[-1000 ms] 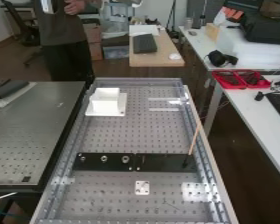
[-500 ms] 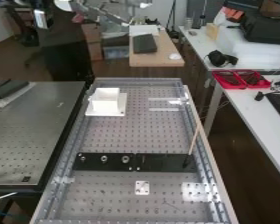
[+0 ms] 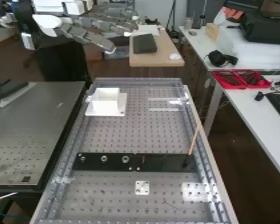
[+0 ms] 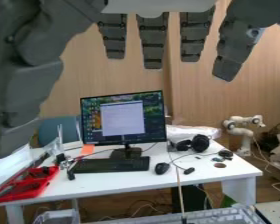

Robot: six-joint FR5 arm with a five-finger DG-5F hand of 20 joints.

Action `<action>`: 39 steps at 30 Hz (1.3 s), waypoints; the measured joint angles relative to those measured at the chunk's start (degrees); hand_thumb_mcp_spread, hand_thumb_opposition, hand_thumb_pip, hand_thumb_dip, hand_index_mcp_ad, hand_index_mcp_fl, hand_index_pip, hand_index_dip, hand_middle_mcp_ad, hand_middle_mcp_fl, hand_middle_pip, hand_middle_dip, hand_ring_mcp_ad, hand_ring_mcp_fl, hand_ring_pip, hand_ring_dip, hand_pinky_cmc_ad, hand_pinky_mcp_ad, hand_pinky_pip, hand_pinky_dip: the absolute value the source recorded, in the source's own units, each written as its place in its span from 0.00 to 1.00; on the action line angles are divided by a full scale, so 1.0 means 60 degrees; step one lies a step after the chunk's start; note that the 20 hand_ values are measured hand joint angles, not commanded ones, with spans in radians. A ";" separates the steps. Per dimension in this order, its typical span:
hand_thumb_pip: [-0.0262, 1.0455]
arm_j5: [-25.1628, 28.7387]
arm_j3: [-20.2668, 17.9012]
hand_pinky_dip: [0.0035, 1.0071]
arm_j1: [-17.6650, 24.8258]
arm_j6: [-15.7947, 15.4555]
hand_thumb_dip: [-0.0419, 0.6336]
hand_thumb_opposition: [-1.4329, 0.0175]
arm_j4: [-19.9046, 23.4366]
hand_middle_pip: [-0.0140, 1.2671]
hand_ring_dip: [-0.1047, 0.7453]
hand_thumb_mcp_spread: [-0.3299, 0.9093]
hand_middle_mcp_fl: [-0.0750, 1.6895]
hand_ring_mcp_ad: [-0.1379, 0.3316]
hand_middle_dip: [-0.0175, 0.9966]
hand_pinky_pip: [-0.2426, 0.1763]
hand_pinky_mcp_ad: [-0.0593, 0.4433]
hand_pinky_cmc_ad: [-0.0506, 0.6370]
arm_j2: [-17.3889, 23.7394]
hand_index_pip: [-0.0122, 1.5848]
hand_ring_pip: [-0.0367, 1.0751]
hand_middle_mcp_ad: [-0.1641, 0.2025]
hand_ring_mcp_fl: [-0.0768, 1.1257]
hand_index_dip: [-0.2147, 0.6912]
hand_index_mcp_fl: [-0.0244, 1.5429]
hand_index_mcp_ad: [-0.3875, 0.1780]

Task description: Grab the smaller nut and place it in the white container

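In the high view the hand [image 3: 97, 25] is at the upper left, well above the bench's far end, its fingers straight. The wrist view has the hand [image 4: 152, 40] with fingers extended and apart, nothing between them. The smaller nut [image 3: 82, 159] stands on the flat black bar [image 3: 164, 162], with the larger nut [image 3: 104, 158] and the bearing [image 3: 125, 159] beside it in a row. A white container [image 3: 106, 101] sits on the bench near its far left corner.
A thin wooden stick [image 3: 194, 140] rises at the bar's right part. A small white plate [image 3: 142, 188] lies nearer than the bar. Red trays [image 3: 240, 79] and headphones [image 3: 221, 59] are on the side table. Another metal table [image 3: 34, 135] adjoins at left.
The arm and hand have come into the high view from the upper left and moved lower and further in. The parts on the bar and the container have not moved.
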 joint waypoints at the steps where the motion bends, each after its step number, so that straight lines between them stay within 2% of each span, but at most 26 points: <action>1: 0.50 -0.0007 -0.0073 0.22 -0.0027 -0.0039 0.11 0.49 0.0044 0.13 0.23 0.44 0.07 0.75 0.22 0.36 0.84 0.74 0.0020 0.06 0.13 0.72 0.06 0.46 0.04 0.52; 3: 0.54 -0.0057 -0.0365 0.22 -0.0156 -0.0181 0.12 0.49 0.0195 0.13 0.23 0.44 0.08 0.74 0.22 0.36 0.83 0.74 0.0093 0.06 0.13 0.72 0.06 0.48 0.04 0.51; 8: 0.55 -0.0296 -0.0942 0.23 -0.0543 -0.0261 0.13 0.47 0.0506 0.13 0.23 0.45 0.08 0.75 0.22 0.36 0.84 0.74 0.0180 0.06 0.13 0.72 0.06 0.48 0.05 0.51; 12: 0.55 -0.0536 -0.1285 0.23 -0.0855 -0.0265 0.18 0.47 0.0769 0.13 0.23 0.45 0.09 0.75 0.22 0.36 0.84 0.75 0.0176 0.07 0.13 0.72 0.06 0.48 0.06 0.51; 15: 0.63 -0.0845 -0.1564 0.23 -0.1225 -0.0276 0.18 0.46 0.1096 0.13 0.23 0.47 0.09 0.75 0.22 0.36 0.84 0.74 0.0142 0.07 0.13 0.73 0.06 0.48 0.06 0.51; 17: 0.63 -0.1028 -0.1700 0.23 -0.1427 -0.0312 0.20 0.46 0.1289 0.12 0.23 0.47 0.09 0.75 0.22 0.36 0.84 0.74 0.0112 0.07 0.13 0.72 0.06 0.48 0.05 0.50; 21: 0.63 -0.1486 -0.2085 0.23 -0.1952 -0.0360 0.21 0.46 0.1972 0.12 0.23 0.47 0.09 0.75 0.22 0.36 0.83 0.74 0.0007 0.14 0.13 0.72 0.06 0.48 0.06 0.48; 24: 0.68 -0.1817 -0.2297 0.23 -0.2289 -0.0447 0.22 0.47 0.2307 0.12 0.23 0.47 0.09 0.74 0.22 0.36 0.83 0.73 -0.0124 0.21 0.13 0.73 0.06 0.47 0.06 0.47; 35: 0.70 -0.3110 -0.2706 0.23 -0.3255 -0.1005 0.25 0.45 0.3046 0.12 0.23 0.49 0.10 0.72 0.22 0.36 0.82 0.73 -0.0795 0.51 0.12 0.72 0.06 0.36 0.06 0.44; 39: 0.70 -0.3531 -0.2811 0.23 -0.3478 -0.1307 0.25 0.45 0.3289 0.12 0.23 0.49 0.10 0.72 0.22 0.37 0.80 0.72 -0.1059 0.61 0.12 0.71 0.06 0.35 0.05 0.43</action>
